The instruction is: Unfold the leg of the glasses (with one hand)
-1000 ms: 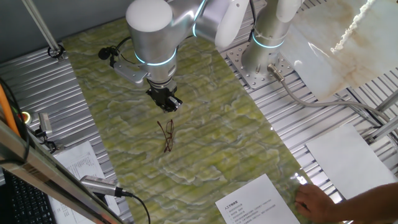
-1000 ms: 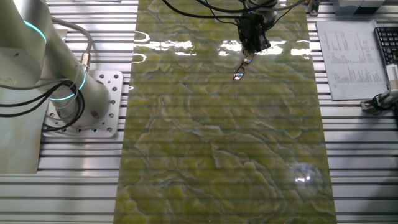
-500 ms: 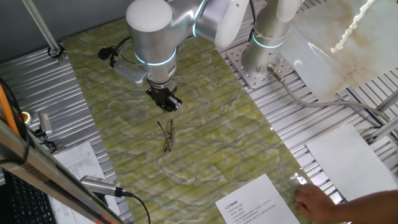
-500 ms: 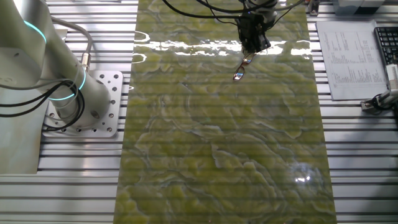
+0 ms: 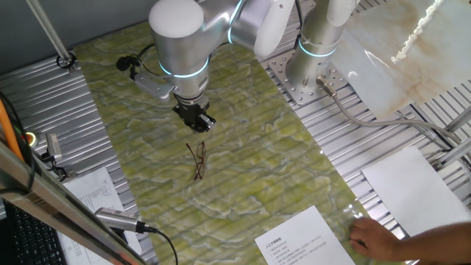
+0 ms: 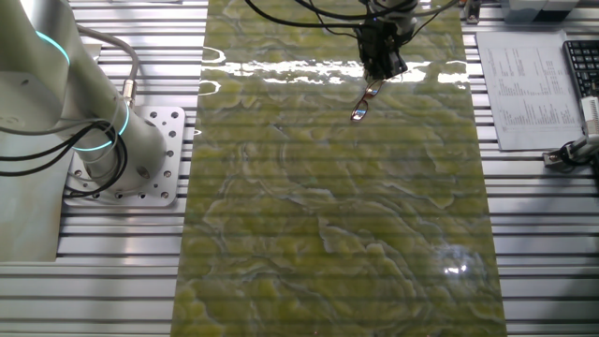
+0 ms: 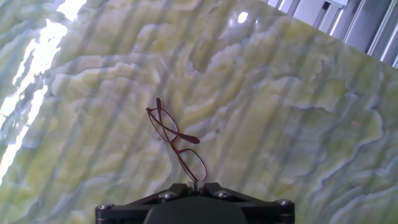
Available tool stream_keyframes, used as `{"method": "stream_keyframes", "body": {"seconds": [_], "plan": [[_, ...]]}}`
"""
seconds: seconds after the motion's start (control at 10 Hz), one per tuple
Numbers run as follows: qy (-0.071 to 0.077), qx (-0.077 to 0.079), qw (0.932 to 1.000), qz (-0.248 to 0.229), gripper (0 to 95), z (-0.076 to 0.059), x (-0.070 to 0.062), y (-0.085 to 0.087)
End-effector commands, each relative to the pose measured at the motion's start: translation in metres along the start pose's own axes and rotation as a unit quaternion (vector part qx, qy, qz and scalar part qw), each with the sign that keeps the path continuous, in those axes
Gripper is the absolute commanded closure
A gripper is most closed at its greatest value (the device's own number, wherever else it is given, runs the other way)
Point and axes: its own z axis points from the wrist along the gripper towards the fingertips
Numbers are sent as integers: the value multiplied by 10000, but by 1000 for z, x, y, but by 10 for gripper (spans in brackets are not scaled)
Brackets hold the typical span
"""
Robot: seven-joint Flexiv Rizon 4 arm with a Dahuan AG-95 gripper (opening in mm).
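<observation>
The glasses [image 5: 196, 160] lie folded on the green marbled mat [image 5: 250, 169] that covers the desk [image 5: 51, 96], well left of the arm's base [image 5: 313, 70]. The gripper [image 5: 197, 120] hangs just beyond their far end, pointing down at the mat — not touching the frame, as far as I can see. Its fingers look drawn close together with nothing between them. A person's hand [image 5: 379, 239] rests by a sheet of paper [image 5: 305, 241] at the near right.

A green marbled mat [image 5: 250, 162] covers the ribbed metal worktop [image 5: 412, 125]. Printed sheets [image 5: 305, 243] lie at its near edge, where a bare human hand [image 5: 375, 239] rests. A keyboard [image 6: 582, 65] sits beside another printed page [image 6: 524, 89].
</observation>
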Motion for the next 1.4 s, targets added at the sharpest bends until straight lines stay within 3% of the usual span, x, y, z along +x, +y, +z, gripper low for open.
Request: {"method": "stream_keyframes", "body": {"seconds": [0.1,0.4,1.1,1.4], "plan": [[-3,-2,10000,-3,950,0,0,0],[6,-6,10000,-11,950,0,0,0],[-18,45,9983,576,950,0,0,0],[-31,52,9982,603,950,0,0,0]]}}
